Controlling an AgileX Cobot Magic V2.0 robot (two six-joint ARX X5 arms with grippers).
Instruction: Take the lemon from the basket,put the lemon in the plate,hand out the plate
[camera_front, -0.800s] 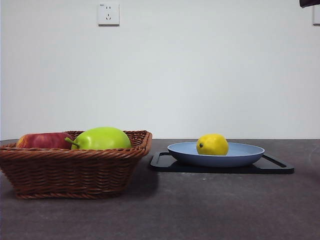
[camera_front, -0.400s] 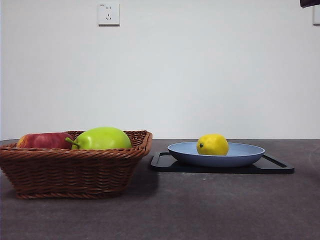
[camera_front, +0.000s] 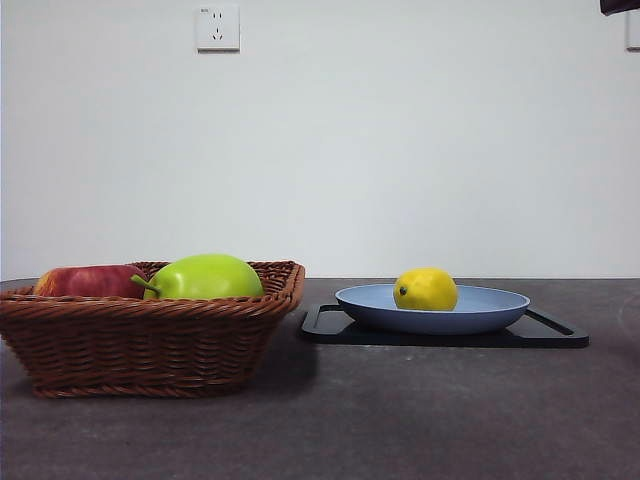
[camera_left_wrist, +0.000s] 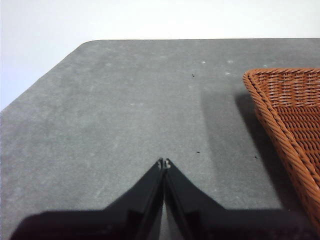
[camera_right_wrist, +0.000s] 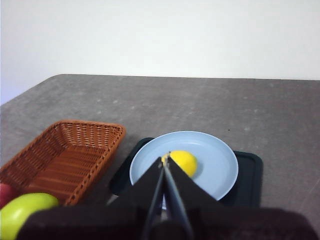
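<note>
The yellow lemon (camera_front: 425, 289) lies in the light-blue plate (camera_front: 480, 312), which rests on a black tray at the right; both also show in the right wrist view, lemon (camera_right_wrist: 184, 162) and plate (camera_right_wrist: 215, 165). The brown wicker basket (camera_front: 150, 340) stands at the left. My right gripper (camera_right_wrist: 165, 161) is shut and empty, held high above the plate; in the front view only its black tip (camera_front: 620, 6) shows at the top right corner. My left gripper (camera_left_wrist: 164, 163) is shut and empty over bare table beside the basket's corner (camera_left_wrist: 280, 115).
The basket holds a red apple (camera_front: 85, 281) and a larger yellow-green pear (camera_front: 205, 277), also seen in the right wrist view (camera_right_wrist: 27, 212). The black tray (camera_front: 540, 338) lies under the plate. A wall socket (camera_front: 217, 28) is on the white wall behind.
</note>
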